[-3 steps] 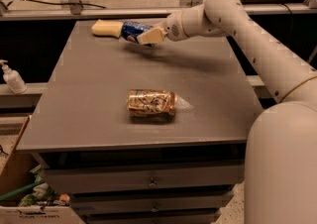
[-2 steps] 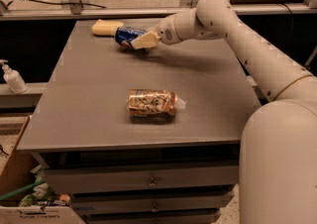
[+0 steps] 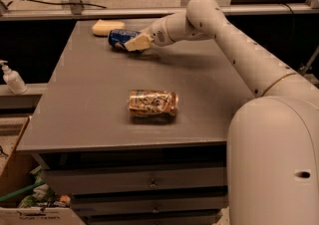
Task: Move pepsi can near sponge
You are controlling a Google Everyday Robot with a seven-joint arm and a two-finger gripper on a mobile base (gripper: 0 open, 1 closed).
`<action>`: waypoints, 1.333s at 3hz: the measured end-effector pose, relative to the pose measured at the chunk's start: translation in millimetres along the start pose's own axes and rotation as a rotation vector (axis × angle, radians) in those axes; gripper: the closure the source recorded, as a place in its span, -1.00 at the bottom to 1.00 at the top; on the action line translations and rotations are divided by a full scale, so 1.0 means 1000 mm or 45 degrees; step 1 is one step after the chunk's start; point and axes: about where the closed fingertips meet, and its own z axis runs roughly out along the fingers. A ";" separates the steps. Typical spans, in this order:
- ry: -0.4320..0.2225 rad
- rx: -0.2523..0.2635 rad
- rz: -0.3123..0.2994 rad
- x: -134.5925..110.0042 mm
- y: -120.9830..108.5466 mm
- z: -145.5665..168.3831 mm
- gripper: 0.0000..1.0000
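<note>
The pepsi can (image 3: 118,36), dark blue with white markings, lies on its side at the far end of the grey table (image 3: 89,99). It is just right of the pale yellow sponge (image 3: 107,27), which lies at the table's far edge. My gripper (image 3: 131,44) reaches in from the right and is shut on the can's right end, with one cream finger (image 3: 138,43) in front of it. The can is low, at or touching the table top. A small gap separates the can from the sponge.
A tan-gold patterned can (image 3: 152,103) lies on its side in the middle of the table. A white pump bottle (image 3: 12,78) stands on a ledge to the left. Drawers (image 3: 149,181) sit below the table, and a cardboard box (image 3: 20,189) is at lower left.
My gripper has carried the pepsi can to the left and slightly down, closer to the sponge and the table top. The tan-gold can and the sponge have not moved.
</note>
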 end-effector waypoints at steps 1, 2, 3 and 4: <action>0.000 0.000 0.000 -0.002 0.000 -0.001 1.00; 0.000 0.000 0.000 -0.002 0.000 -0.001 0.66; 0.011 0.015 -0.009 0.000 -0.008 0.004 0.19; 0.011 0.015 -0.009 -0.003 -0.008 0.002 -0.26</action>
